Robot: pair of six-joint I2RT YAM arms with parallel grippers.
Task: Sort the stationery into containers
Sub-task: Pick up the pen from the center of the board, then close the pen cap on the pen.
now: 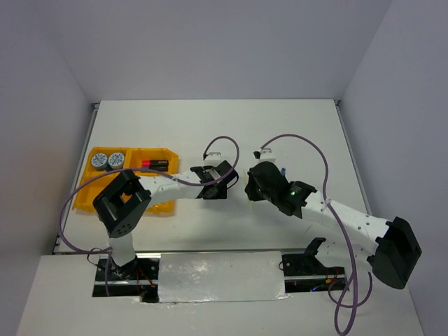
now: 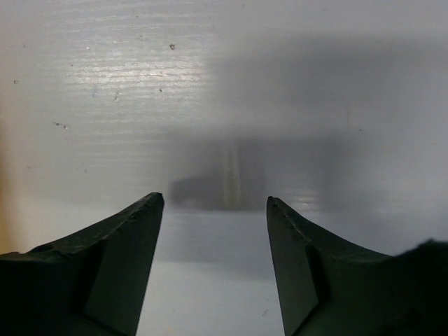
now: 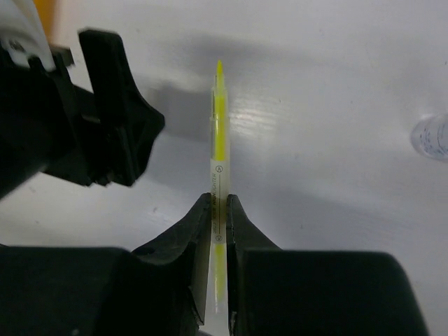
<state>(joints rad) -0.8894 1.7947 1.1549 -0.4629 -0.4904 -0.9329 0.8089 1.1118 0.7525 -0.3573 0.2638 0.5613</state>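
My right gripper (image 3: 218, 199) is shut on a thin pale pen with a yellow core (image 3: 219, 133), which sticks out ahead of the jaws above the white table. In the top view this gripper (image 1: 252, 190) is at the table's middle, with the pen's tip (image 1: 250, 204) below it. My left gripper (image 2: 213, 199) is open and empty, low over the bare table. It sits just left of the right gripper (image 1: 221, 175). The yellow-orange tray (image 1: 91, 199) lies at the left and holds two round blue-and-white tins (image 1: 107, 160) and two black batteries with red ends.
A small clear bottle (image 3: 430, 136) stands on the table right of the held pen, and in the top view (image 1: 283, 170) it is beside the right gripper. The left gripper's black body (image 3: 105, 119) is close on the pen's left. Purple cables (image 1: 308, 147) loop over both arms.
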